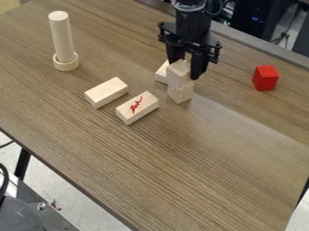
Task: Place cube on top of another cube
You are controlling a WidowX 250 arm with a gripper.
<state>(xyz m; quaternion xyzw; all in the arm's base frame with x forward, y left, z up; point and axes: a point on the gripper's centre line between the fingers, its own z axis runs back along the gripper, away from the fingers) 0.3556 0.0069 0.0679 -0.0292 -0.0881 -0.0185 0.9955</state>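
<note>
In the camera view, we saw a pale, plain wooden cube (pixel 179 71) on the lower cube (pixel 180 92), the black gripper (pixel 184 69) closed around the upper one. A partly hidden block (pixel 161 73) crowded close behind; near the stack lay a red-marked block (pixel 137 107) and a plain block (pixel 106 92).

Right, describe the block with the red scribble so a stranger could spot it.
On the table, find the two stacked cubes. Down and left of them in the picture lies a pale oblong block. Its red-scribbled top sets it apart from the plain block beside it.
</note>
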